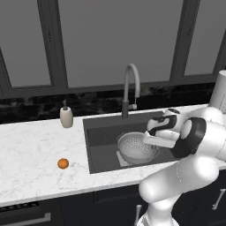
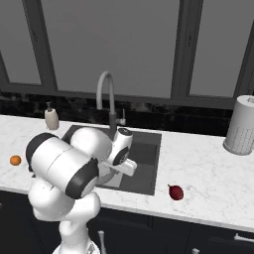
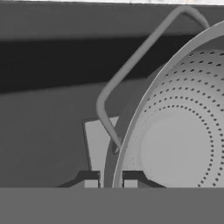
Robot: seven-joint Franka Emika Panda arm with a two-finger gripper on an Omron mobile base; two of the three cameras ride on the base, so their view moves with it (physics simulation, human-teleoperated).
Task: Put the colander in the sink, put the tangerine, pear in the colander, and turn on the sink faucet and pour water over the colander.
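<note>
Colander (image 1: pixel 137 148) sits inside the sink (image 1: pixel 103 132) in the left base view, the arm bent low over its right edge; the tangerine (image 1: pixel 63 163) lies on the worktop (image 1: pixel 31 150) left of the basin, a soap dispenser (image 1: pixel 66 116) behind it, the faucet (image 1: pixel 130 88) at the back rim.

In the right base view the pear (image 2: pixel 175 192) rests on the worktop right of the sink, well apart from a paper towel roll (image 2: pixel 242 125).

In the hand view the pincer (image 3: pixel 110 183) is pinching the colander's rim, its fingertips (image 3: pixel 91 183) either side of the rim beside a wire handle (image 3: pixel 131 65).
</note>
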